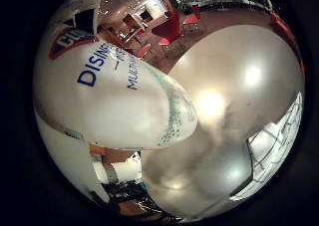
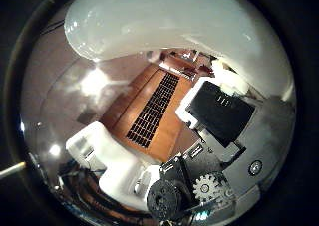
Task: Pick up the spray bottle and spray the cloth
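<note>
The white spray bottle (image 1: pixel 114 106) with blue print fills much of the little finger side view, close against my palm and lifted off the table. Its smooth white body (image 2: pixel 164 22) also arches across the thumb side view. My right hand (image 2: pixel 199 151) shows there as white and black fingers with gears, and a black-padded finger (image 2: pixel 222 111) reaches up to the bottle. The fingers seem curled round it. A white cloth (image 1: pixel 281 136) with thin dark grid lines lies on the table, off to one side of the bottle's rounded end.
A round glossy pale table (image 1: pixel 239 71) lies under the bottle. Red chairs (image 1: pixel 172 29) and other furniture stand on the floor beyond it. A wooden floor strip with a dark grate (image 2: pixel 152 111) shows past the table's rim.
</note>
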You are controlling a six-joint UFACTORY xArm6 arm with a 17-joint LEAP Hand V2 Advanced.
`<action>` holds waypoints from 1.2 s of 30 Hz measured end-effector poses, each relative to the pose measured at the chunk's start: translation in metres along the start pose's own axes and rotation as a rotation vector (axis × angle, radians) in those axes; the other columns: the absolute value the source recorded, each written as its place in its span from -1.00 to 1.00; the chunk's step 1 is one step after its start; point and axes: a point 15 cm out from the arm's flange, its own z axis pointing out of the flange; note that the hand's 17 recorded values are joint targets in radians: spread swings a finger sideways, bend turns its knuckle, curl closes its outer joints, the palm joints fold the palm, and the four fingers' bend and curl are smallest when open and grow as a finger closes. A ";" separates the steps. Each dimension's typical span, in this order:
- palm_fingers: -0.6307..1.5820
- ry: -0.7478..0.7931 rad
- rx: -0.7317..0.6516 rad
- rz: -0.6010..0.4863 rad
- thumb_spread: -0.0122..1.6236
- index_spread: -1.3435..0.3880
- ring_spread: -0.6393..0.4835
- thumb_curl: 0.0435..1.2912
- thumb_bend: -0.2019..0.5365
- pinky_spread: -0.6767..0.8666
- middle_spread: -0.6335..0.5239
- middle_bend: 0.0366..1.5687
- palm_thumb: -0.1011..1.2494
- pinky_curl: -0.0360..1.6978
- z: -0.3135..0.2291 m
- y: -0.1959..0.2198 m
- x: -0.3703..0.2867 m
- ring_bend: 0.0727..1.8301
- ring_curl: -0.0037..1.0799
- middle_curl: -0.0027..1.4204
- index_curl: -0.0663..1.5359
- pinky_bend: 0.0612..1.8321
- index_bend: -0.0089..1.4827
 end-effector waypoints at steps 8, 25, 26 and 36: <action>0.65 -0.005 -0.011 0.065 -0.32 0.30 -0.13 0.39 -0.52 -0.45 -0.09 0.70 0.63 0.28 0.000 0.021 0.028 0.57 0.03 -0.11 0.04 0.13 0.47; 0.23 -0.001 -0.027 0.083 -0.34 0.20 -0.29 0.26 -0.55 -0.63 -0.18 0.35 0.46 0.05 -0.003 0.028 0.040 0.33 -0.04 -0.17 0.02 0.16 -0.16; 0.11 0.000 -0.029 0.081 -0.31 0.19 -0.31 0.24 -0.54 -0.65 -0.19 0.28 0.47 0.04 -0.004 0.028 0.040 0.31 -0.04 -0.17 0.02 0.15 -0.20; -0.42 0.008 -0.037 0.064 0.21 0.13 -0.12 -0.01 -0.52 -0.02 -0.06 -0.11 0.38 -0.10 -0.007 0.027 0.035 0.03 -0.17 -0.27 -0.16 -0.34 -0.37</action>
